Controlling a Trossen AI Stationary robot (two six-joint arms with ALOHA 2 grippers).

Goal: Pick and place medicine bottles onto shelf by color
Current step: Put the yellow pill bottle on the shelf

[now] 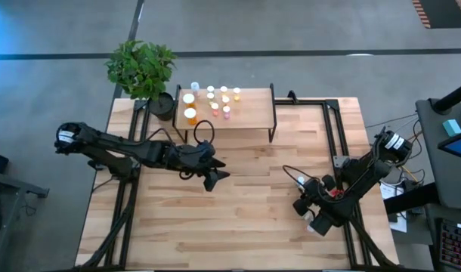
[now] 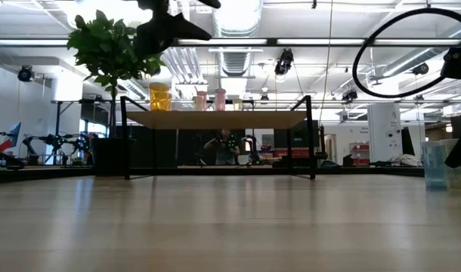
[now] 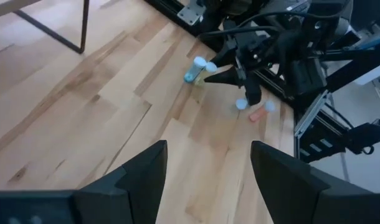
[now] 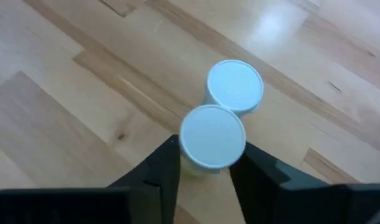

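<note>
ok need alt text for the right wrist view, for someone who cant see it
Looking straight down, the right gripper has its two dark fingers on either side of a white-capped bottle standing on the light wooden table. A second white-capped bottle stands right against it, just beyond.

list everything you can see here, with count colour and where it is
shelf: one, light wood, black legs, far side of table
shelf bottles: about ten, white caps; two larger orange ones at the left end, small pink and yellow ones beside them
teal bottle: one, upright by right gripper
pink bottle: one, upright near it
plant: one, green, dark pot, left of shelf
table: one, light wood
left gripper: fingers open, empty, mid-table
right gripper: around a white-capped bottle, table's right
</note>
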